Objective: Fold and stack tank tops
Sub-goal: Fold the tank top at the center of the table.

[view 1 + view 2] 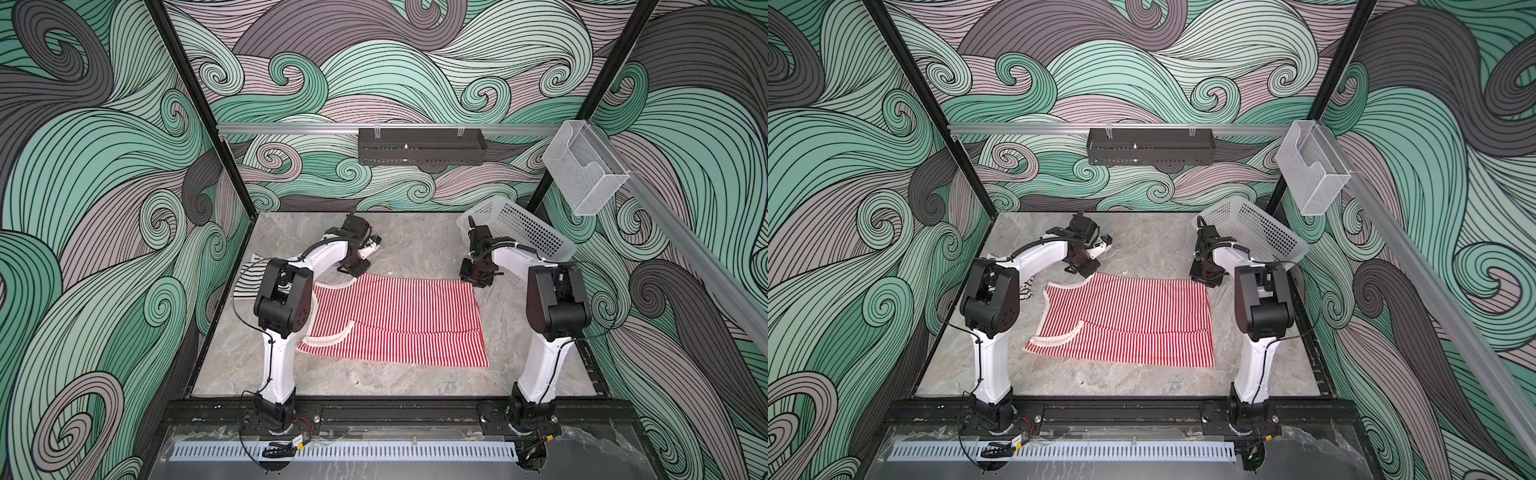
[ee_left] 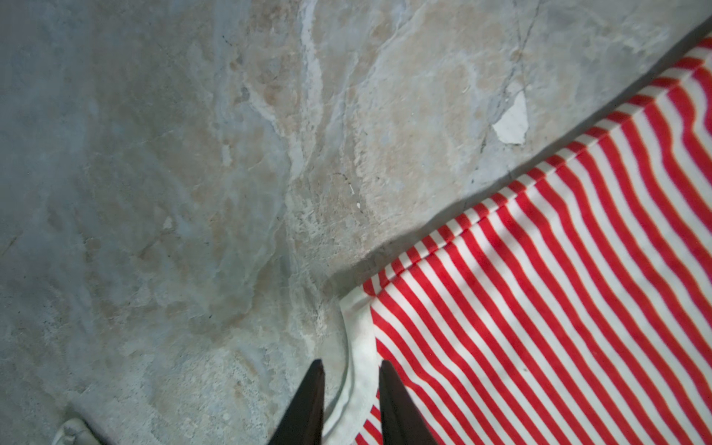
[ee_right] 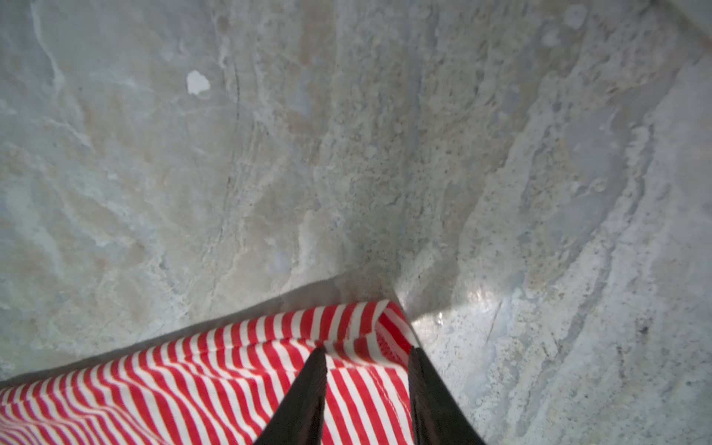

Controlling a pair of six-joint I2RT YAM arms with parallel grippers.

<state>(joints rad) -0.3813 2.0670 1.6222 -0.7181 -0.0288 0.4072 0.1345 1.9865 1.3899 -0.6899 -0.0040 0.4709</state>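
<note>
The left gripper (image 2: 350, 364) has its 2 fingers slightly spread, straddling the cream trim of the red-and-white tank top (image 1: 399, 320) without squeezing it. The right gripper (image 3: 366, 350) is also parted, over the top's far hem corner, where the cloth puckers a little.

The top lies flat in the middle of the desk (image 1: 415, 245). Its straps point to the left edge and its hem to the right, with 1 lengthwise fold along its near side.

It looks like light, limp, stretchy knit that would sag and slide. It is best pinched at 2 corners at once, on the thicker trim and the hem seam, catching every layer.

The black-and-white tank top (image 1: 248, 274) near the left edge is mostly hidden behind the left arm, so I cannot tell whether it is folded. In both top views the wrists cover the fingertips. The white basket (image 1: 523, 232) leans at the far right corner.
</note>
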